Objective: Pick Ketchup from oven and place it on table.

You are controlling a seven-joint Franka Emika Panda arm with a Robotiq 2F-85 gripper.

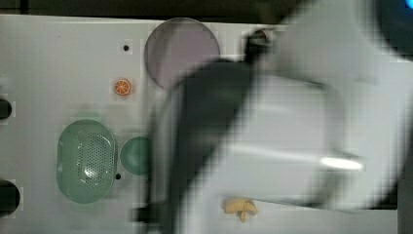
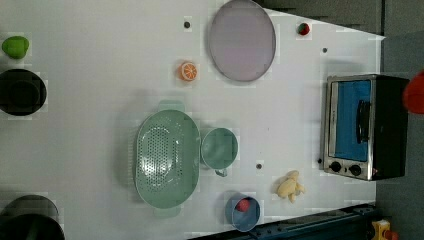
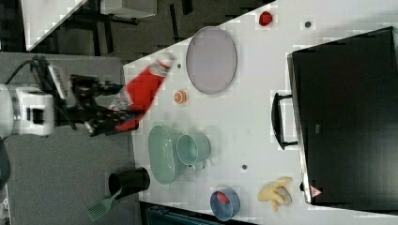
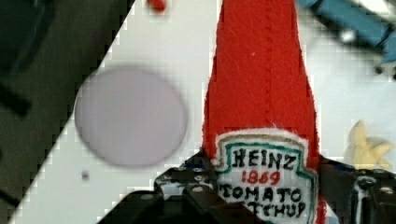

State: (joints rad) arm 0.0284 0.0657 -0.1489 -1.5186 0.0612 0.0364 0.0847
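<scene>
Ketchup [image 3: 143, 91]: red bottle with a white label, held up in the air over the surface, near the lilac plate; cap end tilted toward the plate.
Pincer [image 3: 110, 115]: black, clamped on the label end of the Ketchup, one finger on each side.
Arm [image 3: 28, 115]: white, reaching in from off the surface, past the edge by the oven.
Oven [image 2: 362, 125]: black with a silver front, door shut, standing at the end of the surface far from the colander.
Surface [image 2: 100, 60]: white and flat, with a few small dark holes.
Lilac plate [image 2: 242, 40]: round, lying flat near one long edge.
Orange slice [image 2: 188, 71]: just beside the plate.
Green colander [image 2: 165, 160]: in the middle, touching the green cup [image 2: 219, 149].
Banana [image 2: 289, 186]: near the oven's knob end.
Blue bowl [image 2: 243, 212]: at the edge near the banana, something small and red inside.
Strawberry [image 2: 303, 29]: near the corner by the plate.
</scene>
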